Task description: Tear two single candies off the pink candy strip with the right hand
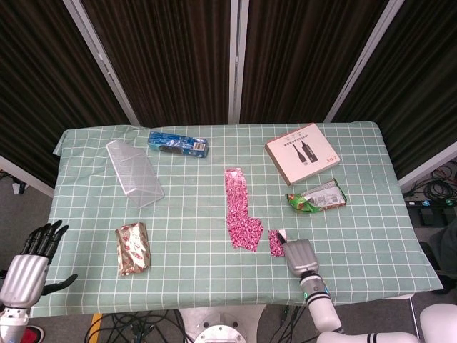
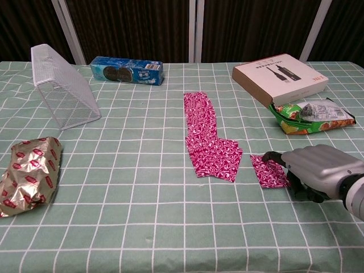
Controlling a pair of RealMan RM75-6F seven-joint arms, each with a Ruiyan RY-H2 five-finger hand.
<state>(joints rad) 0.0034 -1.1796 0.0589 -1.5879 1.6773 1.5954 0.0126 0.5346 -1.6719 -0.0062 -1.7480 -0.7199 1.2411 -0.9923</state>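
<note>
Your right hand [image 2: 318, 173] sat low over the near right part of the table [image 1: 357, 236], its fingers curled and its fingertips [image 2: 272, 156] pinching the right edge of a single torn-off candy [image 2: 270, 171]. That candy lay flat on the cloth, just right of the strip [image 2: 207, 138] and apart from it, with a clear gap of green cloth between the two. The strip ran from the middle of the table toward the near edge, its near end bent slightly to the right.

Your left hand [image 1: 30, 261] hung off the near left corner of the table, holding nothing, its dark fingers spread.

Elsewhere on the cloth: a box [image 1: 301, 153] at the far right, a green packet [image 1: 316, 196] just near of it, a blue packet [image 1: 178, 143] at the far middle-left, a clear wire basket [image 1: 133, 172] on its side at the left, and a foil bag [image 1: 133, 247] near of that.
</note>
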